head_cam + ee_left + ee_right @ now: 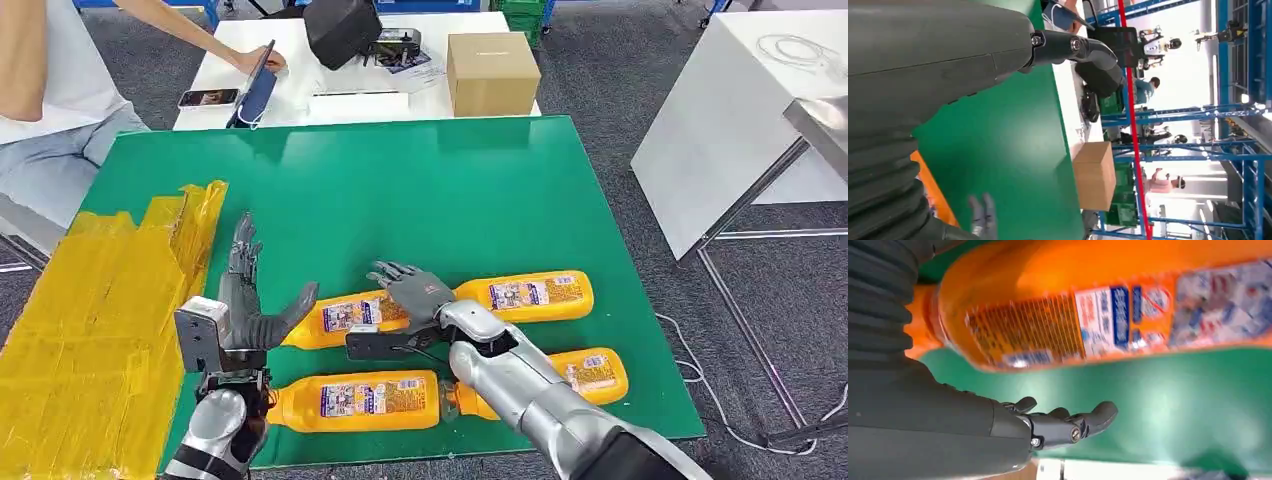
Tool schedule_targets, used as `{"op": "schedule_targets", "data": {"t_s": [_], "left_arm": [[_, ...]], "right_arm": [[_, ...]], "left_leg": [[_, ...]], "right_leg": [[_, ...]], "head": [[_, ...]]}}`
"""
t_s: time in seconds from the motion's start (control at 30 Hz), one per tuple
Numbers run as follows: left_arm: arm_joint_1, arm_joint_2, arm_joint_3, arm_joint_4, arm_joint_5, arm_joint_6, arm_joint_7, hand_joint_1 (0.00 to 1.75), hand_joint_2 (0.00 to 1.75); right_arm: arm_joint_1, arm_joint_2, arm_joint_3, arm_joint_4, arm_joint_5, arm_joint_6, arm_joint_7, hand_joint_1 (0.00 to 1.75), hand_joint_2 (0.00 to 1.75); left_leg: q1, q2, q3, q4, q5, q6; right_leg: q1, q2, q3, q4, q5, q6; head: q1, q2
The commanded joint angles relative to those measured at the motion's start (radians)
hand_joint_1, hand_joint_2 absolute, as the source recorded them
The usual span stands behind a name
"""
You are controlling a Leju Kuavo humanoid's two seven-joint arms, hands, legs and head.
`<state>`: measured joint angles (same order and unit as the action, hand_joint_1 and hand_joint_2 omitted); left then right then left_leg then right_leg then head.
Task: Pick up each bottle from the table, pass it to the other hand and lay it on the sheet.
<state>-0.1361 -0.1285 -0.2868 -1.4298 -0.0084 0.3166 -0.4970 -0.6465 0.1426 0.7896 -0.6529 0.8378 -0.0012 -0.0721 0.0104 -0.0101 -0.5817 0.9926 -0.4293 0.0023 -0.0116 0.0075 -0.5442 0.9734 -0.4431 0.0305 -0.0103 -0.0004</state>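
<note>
Two hands are open: your right hand (pixel 415 292) hovers with fingers spread over the upper-left bottle (pixel 345 318), which lies crosswise beneath it, neck toward the left hand (pixel 245 300). Four orange bottles lie on the green bench (pixel 400 190); one yellow sheet (pixel 90 320) waits beyond your left hand.

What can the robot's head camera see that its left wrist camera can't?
Head view alone: four orange bottles lying on the table, such as the front one, the yellow sheet, the right hand over a bottle, and a phone.

Left wrist view alone: blue racks and a red line far behind the table.

Both: the green table, the cardboard box and the open left hand.
</note>
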Motion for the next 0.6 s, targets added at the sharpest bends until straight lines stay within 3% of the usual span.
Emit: {"op": "schedule_targets", "data": {"t_s": [0.03, 0.5, 0.53, 0.57, 0.6], "left_arm": [[-0.067, -0.011, -0.025, 0.094, 0.015, 0.0, -0.005, 0.0, 1.75], [-0.082, -0.013, -0.055, 0.119, 0.037, 0.005, -0.014, 0.0, 1.75], [-0.079, -0.013, -0.056, 0.115, 0.039, 0.009, -0.017, 0.0, 1.75], [-0.077, -0.012, -0.055, 0.112, 0.04, 0.011, -0.018, 0.0, 1.75], [-0.072, -0.01, -0.055, 0.104, 0.041, 0.012, -0.018, 0.0, 1.75]], "right_arm": [[-0.096, 0.029, 0.063, 0.213, -0.019, 0.032, -0.02, 0.0, 1.75], [-0.104, 0.04, 0.119, 0.248, 0.001, 0.048, -0.04, 0.0, 1.75], [-0.099, 0.042, 0.123, 0.243, 0.009, 0.014, -0.041, 0.3, 1.75], [-0.096, 0.044, 0.122, 0.243, 0.009, -0.002, -0.04, 0.93, 1.75], [-0.09, 0.046, 0.118, 0.236, 0.01, -0.037, -0.038, 1.36, 1.75]], "left_leg": [[0.0, -0.001, 0.003, 0.0, -0.001, 0.0], [0.0, -0.001, 0.002, 0.0, 0.0, 0.0], [0.0, -0.001, 0.003, 0.0, -0.001, 0.0], [0.001, 0.0, 0.003, 0.0, -0.001, 0.0], [0.0, 0.0, 0.003, 0.0, -0.001, 0.0]], "right_leg": [[0.001, -0.002, 0.004, -0.001, -0.001, -0.001], [0.0, -0.002, 0.003, -0.001, -0.001, -0.001], [0.001, -0.002, 0.004, -0.001, -0.001, -0.001], [0.001, -0.002, 0.003, -0.001, -0.001, -0.001], [0.0, -0.002, 0.003, -0.001, -0.001, -0.001]], "head": [[0.0, 0.0], [0.0, 0.0], [0.0, 0.0], [0.0, 0.0], [0.0, 0.0]]}}
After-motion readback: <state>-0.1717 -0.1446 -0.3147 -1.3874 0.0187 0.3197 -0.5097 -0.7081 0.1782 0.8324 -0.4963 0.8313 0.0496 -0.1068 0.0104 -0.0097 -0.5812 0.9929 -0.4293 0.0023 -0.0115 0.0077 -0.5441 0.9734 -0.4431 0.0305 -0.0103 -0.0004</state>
